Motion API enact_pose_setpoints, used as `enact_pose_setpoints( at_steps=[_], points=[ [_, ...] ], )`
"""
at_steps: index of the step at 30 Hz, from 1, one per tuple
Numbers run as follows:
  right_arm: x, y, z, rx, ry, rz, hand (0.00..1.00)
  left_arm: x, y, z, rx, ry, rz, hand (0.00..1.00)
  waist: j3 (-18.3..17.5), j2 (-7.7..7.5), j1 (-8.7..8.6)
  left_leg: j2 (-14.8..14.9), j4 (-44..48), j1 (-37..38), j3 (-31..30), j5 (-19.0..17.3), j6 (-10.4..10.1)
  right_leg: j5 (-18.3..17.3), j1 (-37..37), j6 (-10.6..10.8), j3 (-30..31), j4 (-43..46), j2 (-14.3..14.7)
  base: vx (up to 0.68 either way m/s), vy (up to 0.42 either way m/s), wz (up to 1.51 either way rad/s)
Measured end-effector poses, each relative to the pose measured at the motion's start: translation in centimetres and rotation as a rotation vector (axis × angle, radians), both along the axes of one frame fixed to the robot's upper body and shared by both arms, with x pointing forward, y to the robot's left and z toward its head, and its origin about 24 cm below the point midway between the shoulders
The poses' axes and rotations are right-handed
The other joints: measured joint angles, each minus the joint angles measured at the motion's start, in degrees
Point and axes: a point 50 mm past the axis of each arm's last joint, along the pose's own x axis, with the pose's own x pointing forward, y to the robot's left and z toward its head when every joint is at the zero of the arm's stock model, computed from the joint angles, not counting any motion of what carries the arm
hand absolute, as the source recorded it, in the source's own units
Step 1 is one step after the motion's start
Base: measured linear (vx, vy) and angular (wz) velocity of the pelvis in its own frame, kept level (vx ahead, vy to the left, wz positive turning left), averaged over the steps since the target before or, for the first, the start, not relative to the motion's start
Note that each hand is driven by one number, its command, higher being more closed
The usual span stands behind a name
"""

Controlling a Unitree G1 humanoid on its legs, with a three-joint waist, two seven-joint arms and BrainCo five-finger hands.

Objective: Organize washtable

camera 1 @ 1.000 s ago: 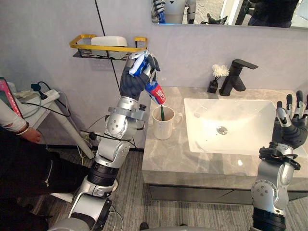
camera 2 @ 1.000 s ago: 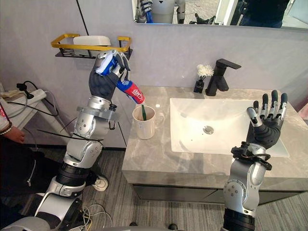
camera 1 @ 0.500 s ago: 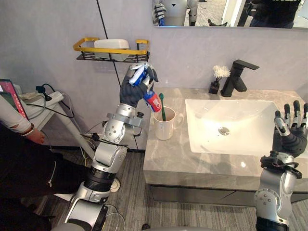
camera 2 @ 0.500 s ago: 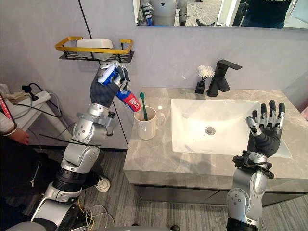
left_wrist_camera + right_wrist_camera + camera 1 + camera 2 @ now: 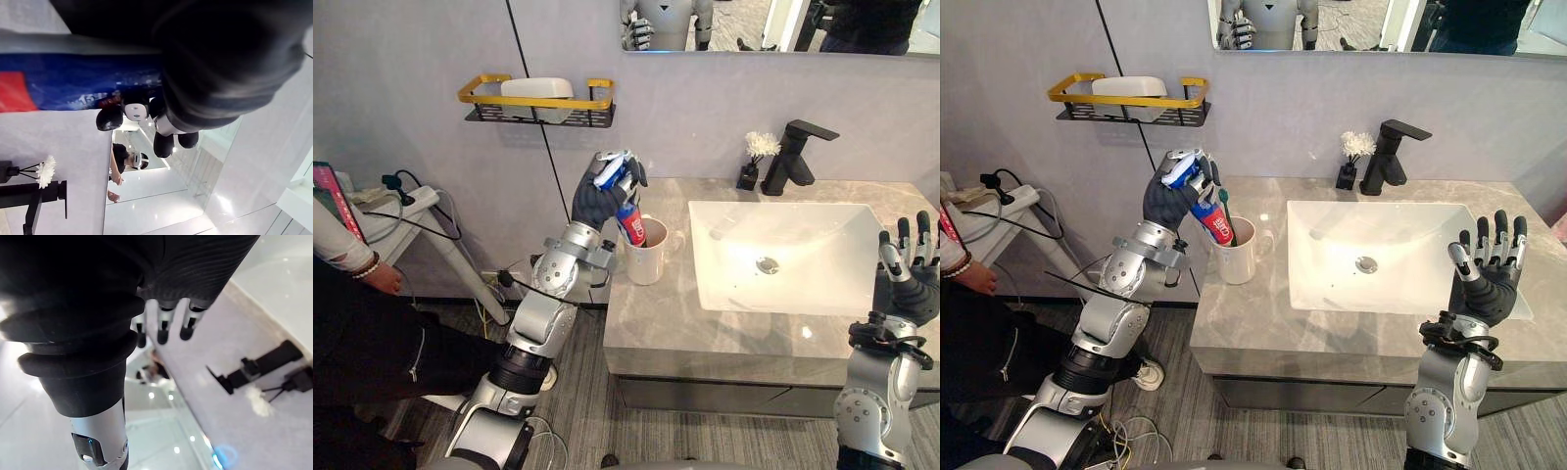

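Grey stone table (image 5: 705,328): toothpaste tube (image 5: 630,223) at the mug (image 5: 646,262).
Left hand (image 5: 600,199) clamped round the tube, whose lower end dips into the mug's mouth; right hand (image 5: 907,279) raised, fingers straight and apart. The tube looks light, soft and slippery, best gripped mid-body. Its print is too small to read.
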Motion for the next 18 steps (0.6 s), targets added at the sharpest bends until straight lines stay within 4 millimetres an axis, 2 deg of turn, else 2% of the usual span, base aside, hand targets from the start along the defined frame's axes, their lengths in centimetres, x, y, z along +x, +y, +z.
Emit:
enact_pose_setpoints(
  at_steps=[18],
  points=[
    [-0.1,0.0,-0.4,0.046,0.01,-0.039,0.0,0.8,-0.6,-2.3,0.06,0.102,-0.007,1.0,1.0,-0.58,-0.85,0.2,0.0,-0.6,1.1,-0.4,-0.1,0.1,-1.2,0.0,1.4,0.1,0.2,0.0,0.002,-0.03]
  ],
)
